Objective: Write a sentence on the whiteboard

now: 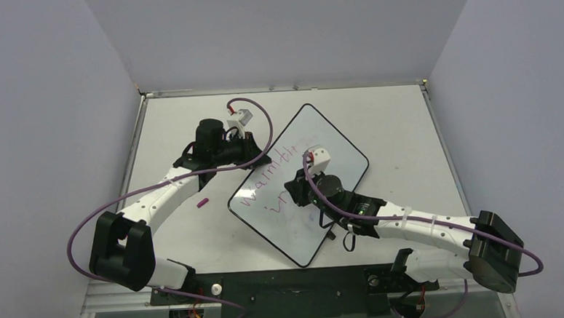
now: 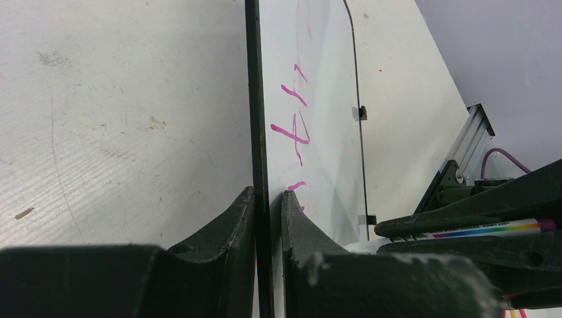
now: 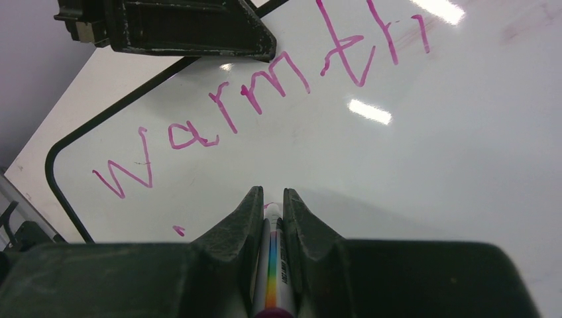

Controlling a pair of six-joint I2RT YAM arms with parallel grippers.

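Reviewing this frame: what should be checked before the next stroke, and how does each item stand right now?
1. Left pincer shut on the rim of the whiteboard: ok.
2. Right pincer shut on the marker, with the marker straight between its fingers: ok.
3. Marker tip in contact with the whiteboard: cannot tell; it sits right at the surface, half hidden by the fingers.
4. Sentence complete: not ok; "warmth" is readable, but the second line is only begun.
5. Bare whiteboard to the right of the tip for more words: ok.
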